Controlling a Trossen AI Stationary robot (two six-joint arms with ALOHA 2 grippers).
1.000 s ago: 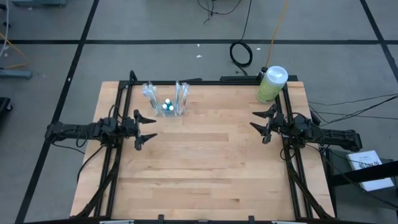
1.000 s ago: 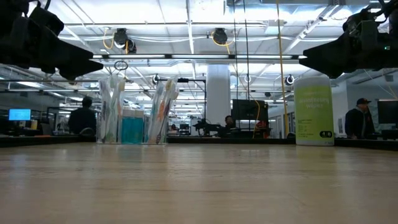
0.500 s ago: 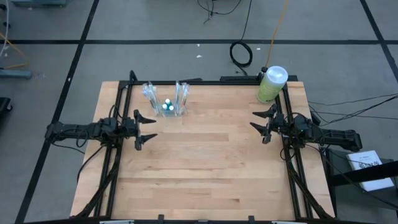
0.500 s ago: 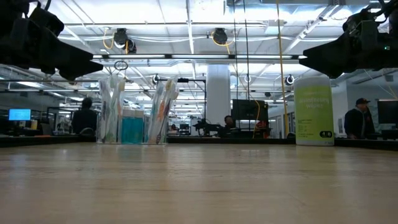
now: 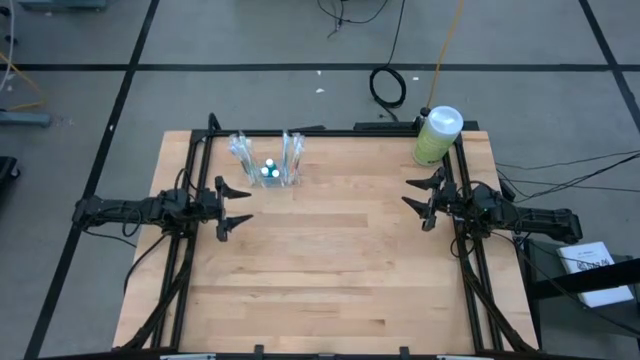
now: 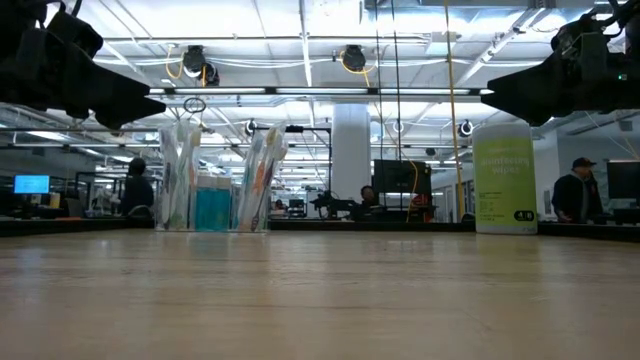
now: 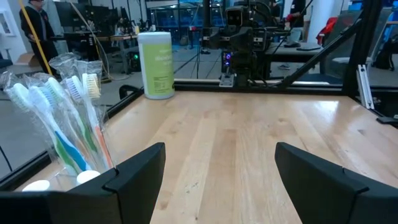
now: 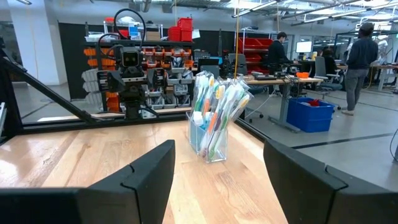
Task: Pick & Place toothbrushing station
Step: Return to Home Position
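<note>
Toothbrushing station stands upright near the far edge of the table, toothbrushes inside, clear of left gripper and right gripper, both spread-fingered and empty at opposite sides, evidently parked since loading looks finished.

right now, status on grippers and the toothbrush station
Left gripper open, empty, left side. Right gripper open, empty, right side. Toothbrushing station upright, far left. Green bottle far right, clear of both.
</note>
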